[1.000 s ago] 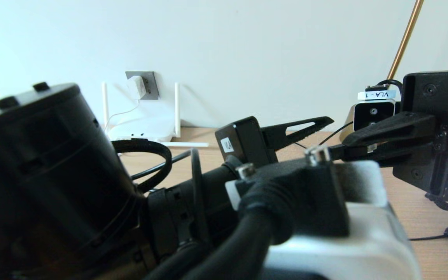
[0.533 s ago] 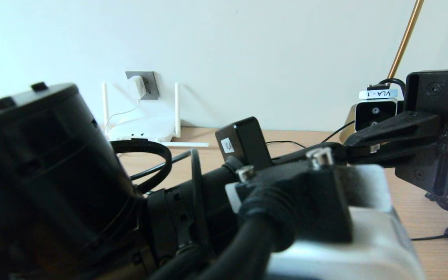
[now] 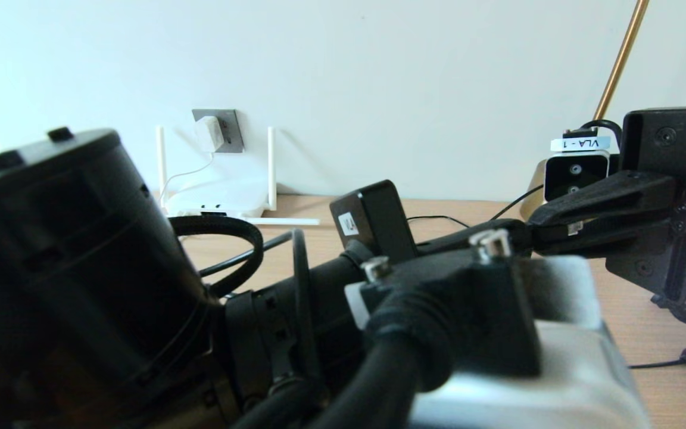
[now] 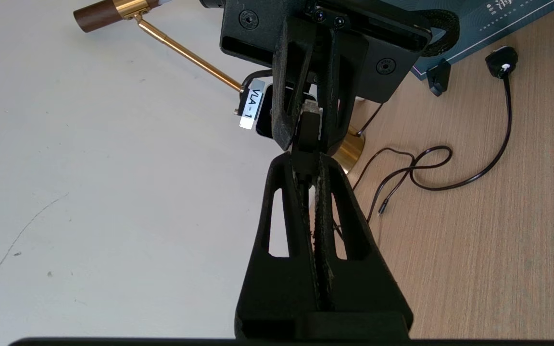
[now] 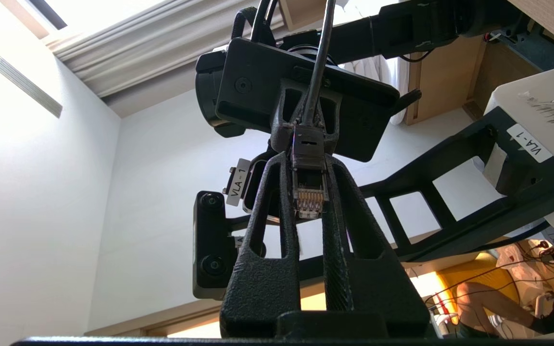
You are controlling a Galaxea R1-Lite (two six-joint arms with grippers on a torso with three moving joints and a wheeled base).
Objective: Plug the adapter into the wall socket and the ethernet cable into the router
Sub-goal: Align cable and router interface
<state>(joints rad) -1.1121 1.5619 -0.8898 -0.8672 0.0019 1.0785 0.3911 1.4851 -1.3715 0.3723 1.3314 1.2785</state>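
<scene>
The white adapter (image 3: pixel 209 132) sits plugged into the dark grey wall socket (image 3: pixel 231 126), and its thin white cord drops to the white router (image 3: pixel 218 199) on the desk below. The two grippers meet tip to tip in mid-air at the right of the head view. My right gripper (image 5: pixel 308 161) is shut on the clear plug of the ethernet cable (image 5: pixel 309 190), gold contacts facing its camera. Opposite it, my left gripper (image 4: pixel 306 161) is shut on the black boot and cord just behind that plug. In the head view the left arm hides most of the desk.
A brass lamp stands behind the grippers, with its stem (image 3: pixel 617 65) and its base (image 4: pixel 351 149) in view. A thin dark cable (image 4: pixel 431 163) loops across the wooden desk (image 4: pixel 474 240) to a black plug (image 4: pixel 500 62) beside a dark box (image 4: pixel 479 24). A person (image 5: pixel 488 298) sits far behind.
The left gripper's fingers stood apart a second ago; they have closed onto the cable behind the plug. Both arms have stayed in place.
</scene>
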